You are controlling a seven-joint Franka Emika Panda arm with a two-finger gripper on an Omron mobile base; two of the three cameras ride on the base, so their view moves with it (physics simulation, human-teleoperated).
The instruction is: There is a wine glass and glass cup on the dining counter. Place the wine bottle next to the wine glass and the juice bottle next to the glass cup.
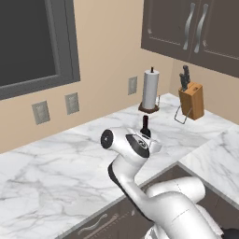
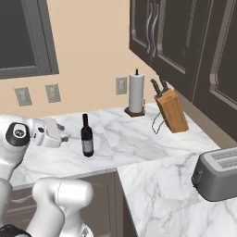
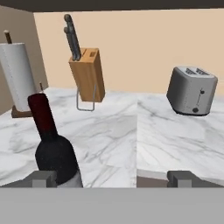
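Note:
The wine bottle (image 2: 86,136), slim and near-black with a dark reddish top, stands upright on the marble wall counter (image 2: 134,139). My gripper (image 2: 64,137) hovers just left of it at about its height, open and holding nothing. In the hand view the wine bottle (image 3: 51,146) rises close by at the left, in front of one fingertip (image 3: 41,178), off the middle of my gripper (image 3: 113,179). From the left base view only the wine bottle's (image 1: 145,126) neck shows above my arm. The juice bottle, wine glass, glass cup and dining counter are out of view.
A paper towel roll (image 2: 136,92) and a wooden knife block (image 2: 171,110) stand against the wall beyond the bottle. A grey toaster (image 2: 216,173) sits on the counter's right-hand leg. Dark upper cabinets (image 2: 185,41) hang above the corner.

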